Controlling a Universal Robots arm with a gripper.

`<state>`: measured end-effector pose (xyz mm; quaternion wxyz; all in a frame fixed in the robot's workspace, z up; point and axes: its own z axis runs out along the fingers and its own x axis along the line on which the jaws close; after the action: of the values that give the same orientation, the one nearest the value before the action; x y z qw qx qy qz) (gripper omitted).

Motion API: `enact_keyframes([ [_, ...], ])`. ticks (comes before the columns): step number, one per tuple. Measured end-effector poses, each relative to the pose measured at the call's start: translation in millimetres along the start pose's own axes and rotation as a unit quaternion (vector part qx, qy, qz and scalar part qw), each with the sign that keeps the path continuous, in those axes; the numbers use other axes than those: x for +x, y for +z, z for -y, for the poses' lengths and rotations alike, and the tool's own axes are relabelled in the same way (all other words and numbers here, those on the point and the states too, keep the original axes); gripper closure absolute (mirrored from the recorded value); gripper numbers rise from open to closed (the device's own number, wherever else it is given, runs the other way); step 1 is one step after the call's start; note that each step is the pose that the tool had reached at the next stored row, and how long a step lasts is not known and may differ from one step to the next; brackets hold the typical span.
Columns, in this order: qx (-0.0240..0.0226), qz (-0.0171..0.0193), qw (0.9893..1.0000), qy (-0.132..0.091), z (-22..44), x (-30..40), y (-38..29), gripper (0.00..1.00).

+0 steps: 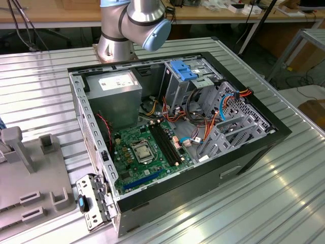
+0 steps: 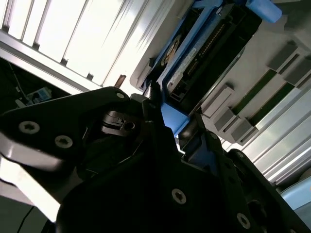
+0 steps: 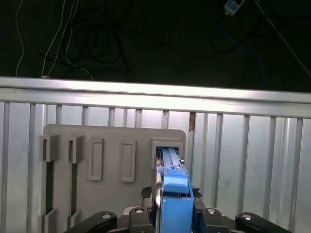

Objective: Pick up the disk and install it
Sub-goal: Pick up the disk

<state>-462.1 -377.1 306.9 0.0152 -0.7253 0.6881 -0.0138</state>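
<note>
Gripper point(image 3: 175, 196): closed on the disk point(image 3: 170, 160) at its blue end.
Disk: on edge in tray point(image 3: 112, 141) slot, long axis straight ahead of gripper.

Ribbed metal table point(image 1: 284, 193), computer case point(image 1: 213, 179), grey fixture point(image 1: 57, 170)

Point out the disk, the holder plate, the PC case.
disk point(image 3: 175, 194): first wrist view, its blue rail.
holder plate point(image 3: 112, 160): first wrist view, bare face between slots.
PC case point(image 1: 193, 185): exterior view, black outer side wall.
</note>
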Motion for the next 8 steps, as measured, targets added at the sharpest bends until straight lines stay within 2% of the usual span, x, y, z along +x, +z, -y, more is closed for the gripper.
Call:
enact_keyframes([
  [5, -0.0080, 0.0002, 1.0000, 0.005, 0.5, 0.1, -0.3, 0.61],
  [8, -0.0091, 0.0003, 0.9999, 0.007, 1.3, 0.1, 0.2, 0.61],
])
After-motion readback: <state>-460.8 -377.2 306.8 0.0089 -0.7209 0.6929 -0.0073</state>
